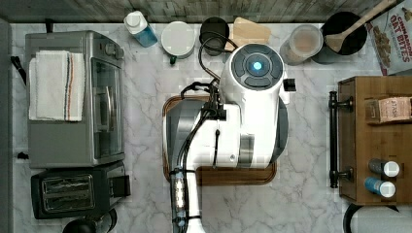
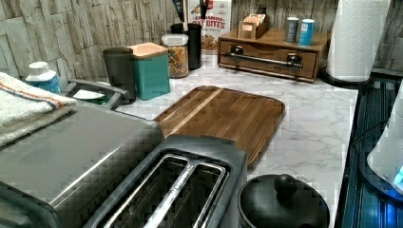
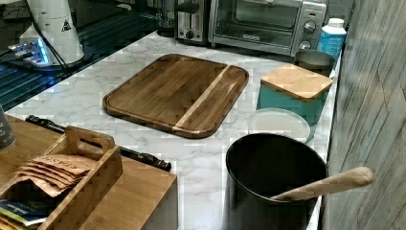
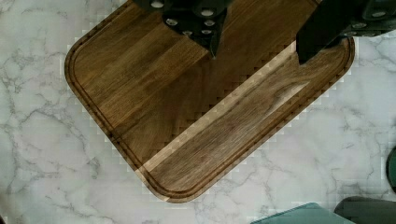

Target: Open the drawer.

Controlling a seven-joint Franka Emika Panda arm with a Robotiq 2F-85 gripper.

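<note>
1. The drawer (image 1: 374,141) sits at the right edge of the top view, a brown wooden box on the marble counter (image 1: 311,194), with its front flush with the box, so it is closed.
2. Its black bar handle (image 1: 333,140) runs vertically along the box's left side in the top view; in the left view the handle (image 2: 261,59) lies across the drawer (image 2: 268,61) front at upper centre-right.
3. In the right view the drawer (image 3: 139,191) box fills the lower left corner, and the handle (image 3: 95,143) slants along its far edge.
4. The arm (image 1: 243,116) hangs over the centre of the top view, above the cutting board (image 1: 233,175), well apart from the drawer.
5. In the wrist view the gripper (image 4: 257,44) hovers over the cutting board (image 4: 187,121) near the upper edge of the frame, its two dark fingers (image 4: 322,32) spread with bare board between them, holding nothing.
6. On top of the box stand two small cans (image 1: 384,177) and a wooden caddy (image 1: 388,109) of packets, all at the right edge of the top view.
7. A toaster oven (image 1: 73,97) with a folded towel (image 1: 56,85) on it occupies the upper left of the top view, and a toaster (image 1: 73,191) sits below it.
8. A teal canister (image 3: 294,93) with a wooden lid stands at right centre of the right view, beside a black pot (image 3: 275,177) holding a wooden spoon (image 3: 325,184).
</note>
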